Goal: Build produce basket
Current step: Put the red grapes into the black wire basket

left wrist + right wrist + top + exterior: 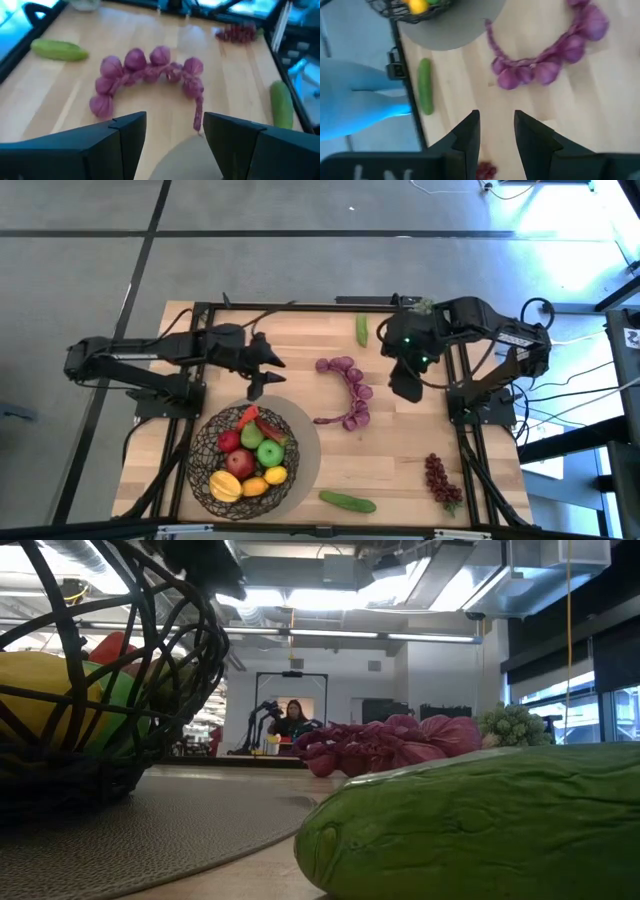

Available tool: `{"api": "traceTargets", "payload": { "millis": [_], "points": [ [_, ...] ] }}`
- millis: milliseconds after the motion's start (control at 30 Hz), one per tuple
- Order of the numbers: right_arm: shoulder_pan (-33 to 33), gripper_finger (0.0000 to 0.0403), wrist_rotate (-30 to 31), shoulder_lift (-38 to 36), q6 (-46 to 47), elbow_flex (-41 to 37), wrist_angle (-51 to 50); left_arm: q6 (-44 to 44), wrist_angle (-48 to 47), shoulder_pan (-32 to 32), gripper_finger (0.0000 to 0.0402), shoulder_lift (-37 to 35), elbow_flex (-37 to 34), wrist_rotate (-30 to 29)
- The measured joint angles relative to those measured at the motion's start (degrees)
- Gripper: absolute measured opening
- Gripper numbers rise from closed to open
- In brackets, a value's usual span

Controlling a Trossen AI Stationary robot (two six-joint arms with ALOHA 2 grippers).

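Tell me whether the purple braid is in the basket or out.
Out. The purple braid lies curved on the bare wood to the right of the basket, which holds apples and yellow fruit.

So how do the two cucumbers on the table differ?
The far cucumber lies by the table's back edge, pointing front to back; the near cucumber lies at the front edge, beside the mat, running almost sideways. The near one looks longer. Both are green, outside the basket.
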Motion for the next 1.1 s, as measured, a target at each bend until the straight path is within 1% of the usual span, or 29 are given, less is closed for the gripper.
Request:
{"api": "traceTargets", "payload": {
  "millis": [100,167,300,367,433,533,700,800,933,1100],
  "points": [
    [1.53,0.0113,-1.05,-0.23,3.37,0.00,0.06,3.98,-0.74,1.00,0.0187,4.88,4.64,2.21],
    [2.91,0.0113,-0.71,-0.58,5.47,0.00,0.14,7.10,-3.65,1.57,0.0187,8.40,9.36,3.42],
    [6.90,0.0113,5.01,-2.00,9.47,-0.58,0.28,13.66,-11.35,2.38,0.0187,16.23,19.74,6.17],
    [9.41,0.0113,8.13,-3.77,12.32,-2.72,0.26,15.88,-15.95,2.64,0.0187,19.95,24.53,7.25],
    [11.67,0.0113,10.31,-6.27,18.08,-6.31,0.17,17.82,-19.49,2.72,0.0187,23.33,28.94,7.43],
    [15.22,0.0113,11.18,-10.38,31.02,-13.03,-0.03,20.09,-24.82,2.75,0.0187,27.40,33.70,7.37],
    [21.16,0.0113,4.45,-14.11,50.81,-22.90,0.05,21.53,-26.78,2.77,0.0187,30.83,37.13,7.39],
    [24.44,0.0113,-0.50,-14.64,58.94,-28.57,0.27,21.52,-26.86,3.18,0.0187,31.39,37.78,7.34],
    [26.69,0.0113,-8.55,-14.62,63.38,-36.22,4.35,21.11,-26.78,4.00,0.0187,31.41,37.84,7.35],
    [27.25,0.0113,-14.56,-14.58,66.55,-46.34,15.10,19.95,-26.84,4.83,0.0187,31.41,37.83,7.33]
  ]
}}
